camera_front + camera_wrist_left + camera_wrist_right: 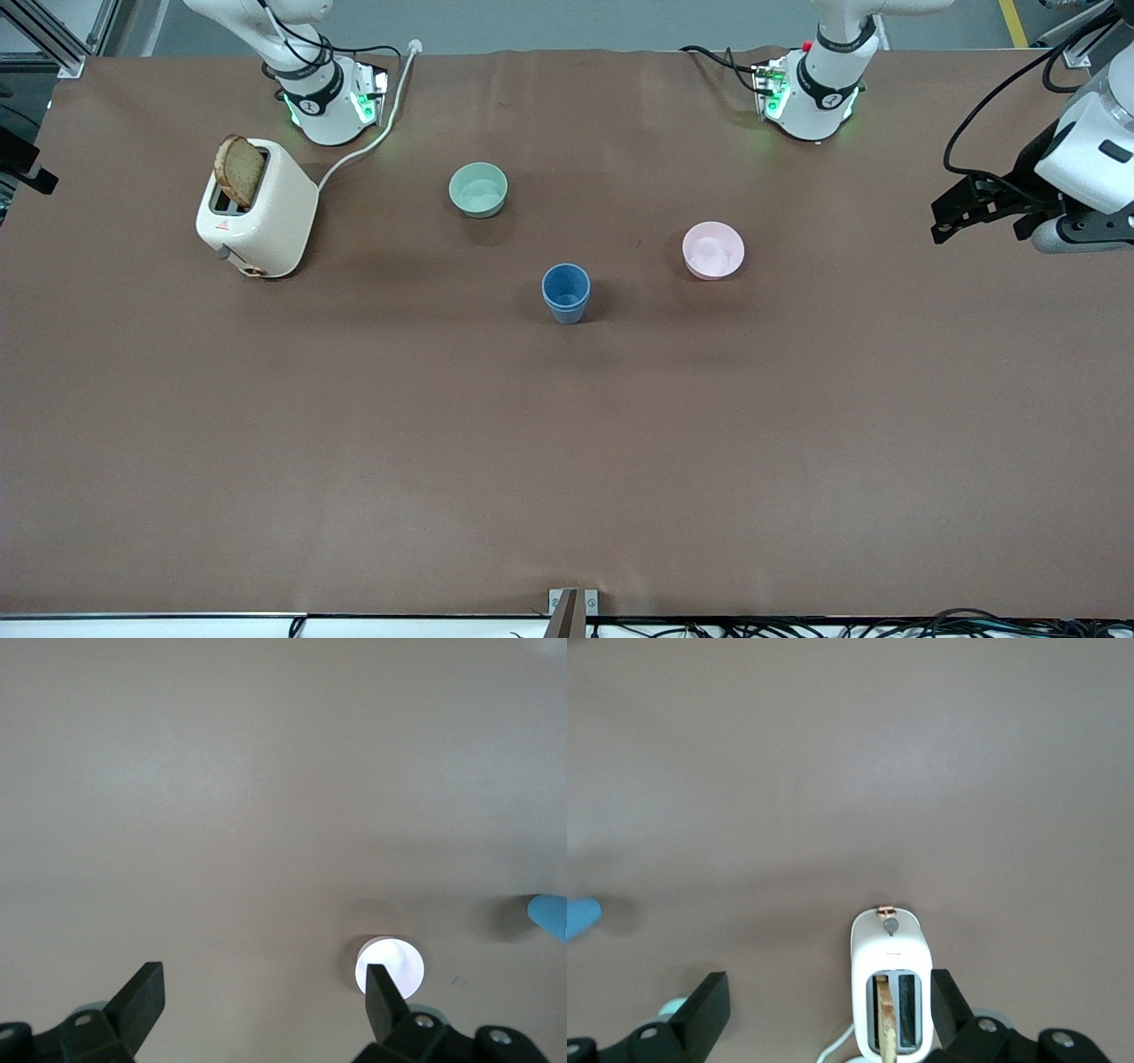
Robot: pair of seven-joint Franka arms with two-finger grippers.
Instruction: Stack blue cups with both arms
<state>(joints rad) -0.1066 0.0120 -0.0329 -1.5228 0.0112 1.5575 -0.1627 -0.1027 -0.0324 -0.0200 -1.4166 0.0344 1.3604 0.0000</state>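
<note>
The blue cups (565, 293) stand near the table's middle, one nested in the other, with two rims showing. An edge of them shows in the left wrist view (549, 914) and in the right wrist view (580, 917). My left gripper (939, 221) hangs open and empty over the left arm's end of the table, well away from the cups; its fingers stand wide apart in the left wrist view (261, 979). My right gripper (828, 988) is open and empty, high over the toaster; its fingers show at the left edge of the front view.
A cream toaster (263, 213) with a slice of toast stands at the right arm's end, also in the right wrist view (890, 983). A pale green bowl (478, 189) and a pink bowl (713, 250) sit farther from the front camera than the cups.
</note>
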